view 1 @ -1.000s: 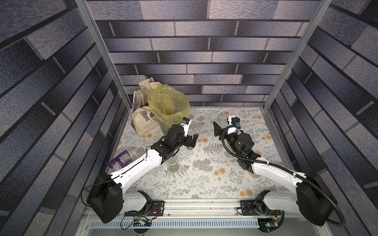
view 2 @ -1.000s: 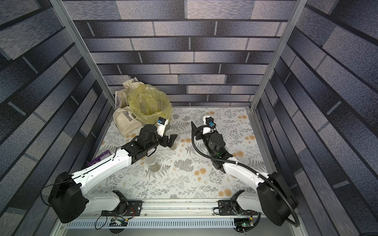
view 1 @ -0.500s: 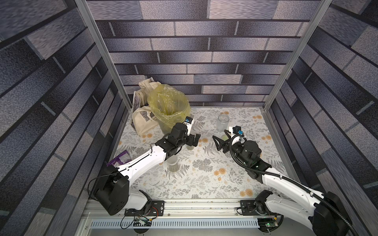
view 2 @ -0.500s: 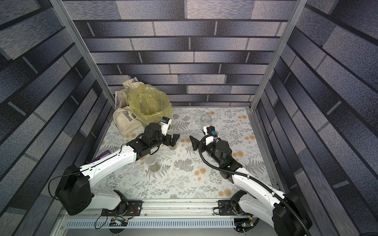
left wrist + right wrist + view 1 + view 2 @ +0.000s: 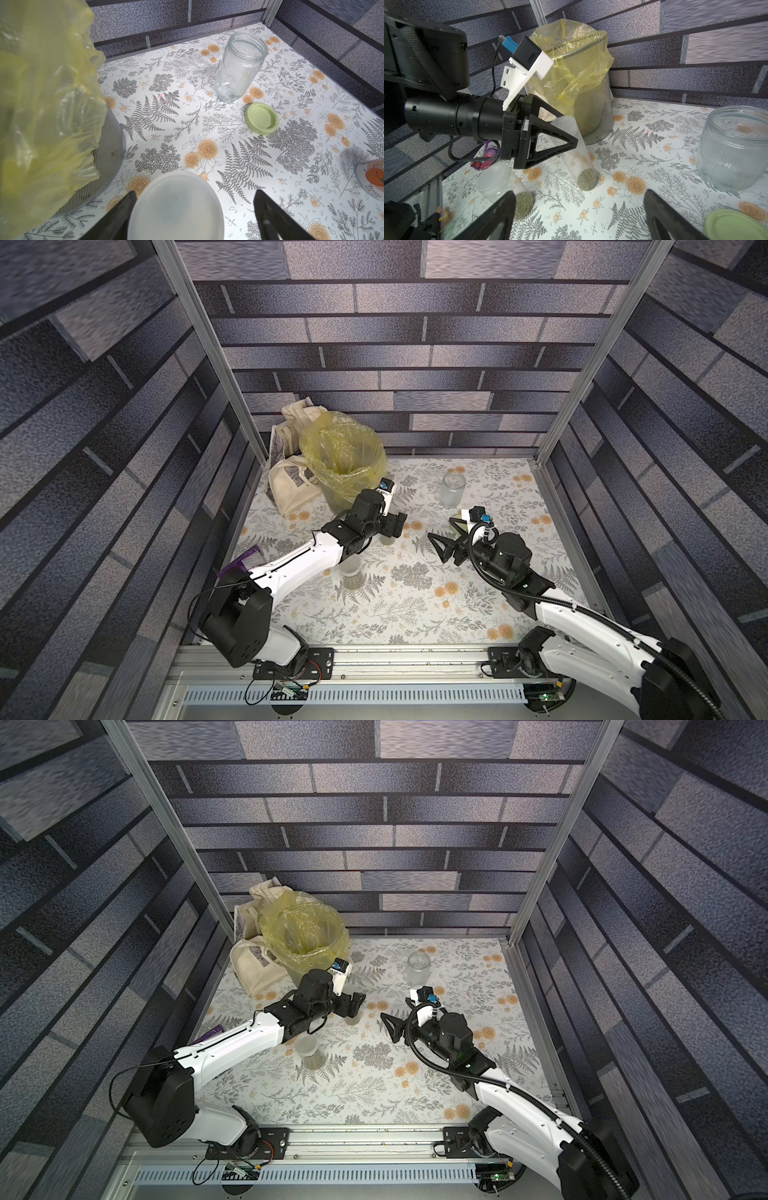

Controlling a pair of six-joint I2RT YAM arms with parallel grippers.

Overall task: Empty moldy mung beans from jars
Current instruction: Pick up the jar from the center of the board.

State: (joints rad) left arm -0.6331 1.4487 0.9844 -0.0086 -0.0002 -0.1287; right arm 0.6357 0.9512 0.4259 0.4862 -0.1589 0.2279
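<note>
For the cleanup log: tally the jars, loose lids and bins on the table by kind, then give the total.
Lidded jars: 2 (tall narrow jar, short jar)
Open jars: 1 (wide glass jar)
Loose lids: 1 (pale green lid)
Bins: 1 (mesh bin with a yellow liner)
Total: 5

The right gripper [image 5: 439, 529] now sits drawn back toward the front of the surface [image 5: 415, 614], jaws wide apart, away from the wide jar [image 5: 453, 489] it covered a second ago, so that this lidless jar stands free and in plain sight.
</note>
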